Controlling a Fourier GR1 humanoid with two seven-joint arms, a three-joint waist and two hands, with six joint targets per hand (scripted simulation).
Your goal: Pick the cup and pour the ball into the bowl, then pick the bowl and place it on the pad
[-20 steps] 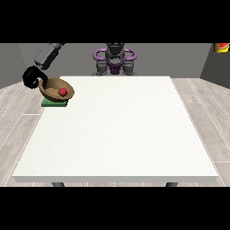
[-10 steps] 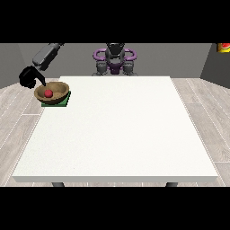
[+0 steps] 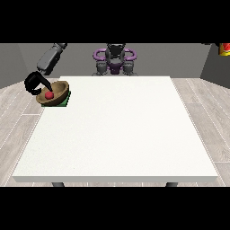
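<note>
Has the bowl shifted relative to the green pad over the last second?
Yes. The bowl has tipped from tilted to nearly level and back to tilted, and settled lower on the green pad, with the red ball inside.

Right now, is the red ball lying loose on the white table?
No. The red ball sits inside the brown bowl, which rests on the green pad at the table's far corner.
</note>
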